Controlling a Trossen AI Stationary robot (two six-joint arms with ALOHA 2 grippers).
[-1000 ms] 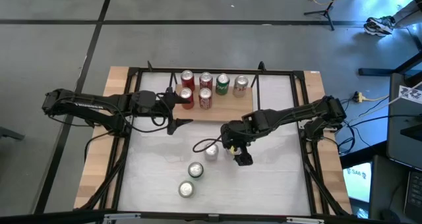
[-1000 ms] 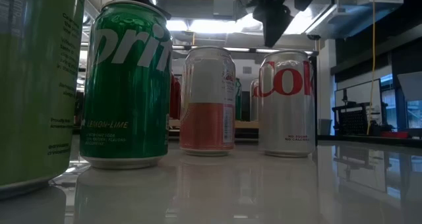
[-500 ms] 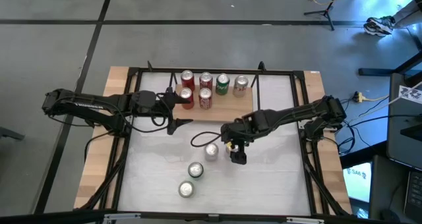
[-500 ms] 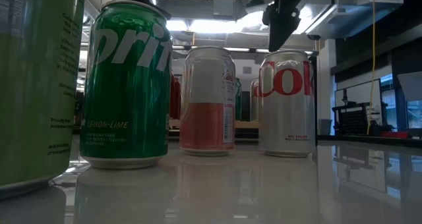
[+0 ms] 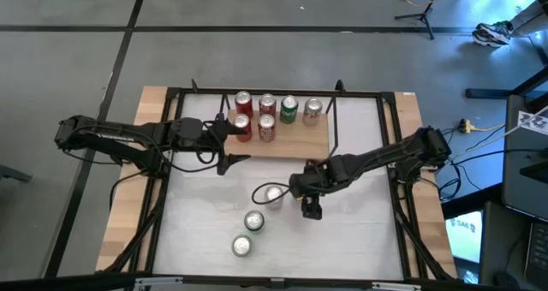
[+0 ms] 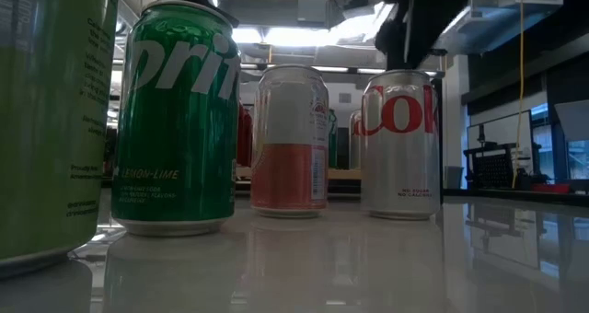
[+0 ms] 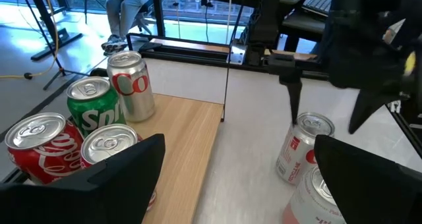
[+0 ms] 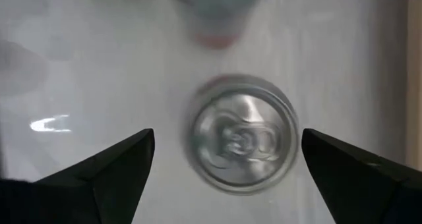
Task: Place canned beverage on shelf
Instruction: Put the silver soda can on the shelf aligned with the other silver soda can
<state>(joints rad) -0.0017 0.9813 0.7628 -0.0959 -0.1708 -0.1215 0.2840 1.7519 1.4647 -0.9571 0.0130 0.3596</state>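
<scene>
A silver Diet Coke can (image 5: 272,194) (image 6: 398,143) stands upright on the white table. My right gripper (image 5: 293,193) (image 8: 231,178) hangs open just above it, pointing steeply down, with the can's top (image 8: 241,141) between the two fingers and apart from them. The shelf (image 5: 295,139) (image 7: 191,138), a low light-wood board in a black wire frame, lies at the far middle of the table and bears several upright cans (image 5: 267,114). My left gripper (image 5: 224,144) (image 7: 231,191) waits open at the shelf's left end, holding nothing.
Three more cans (image 5: 254,221) (image 5: 242,246) stand on the table, two of them nearer the front edge than the silver one. The low view shows a green Sprite can (image 6: 175,120) and a white-and-orange can (image 6: 290,138) beside it. A black frame (image 5: 334,120) rims the table.
My right gripper has sunk a little toward the silver can and rolled at the wrist, and its arm has swung toward the near edge. Its fingers stay open. The cans have not moved.
</scene>
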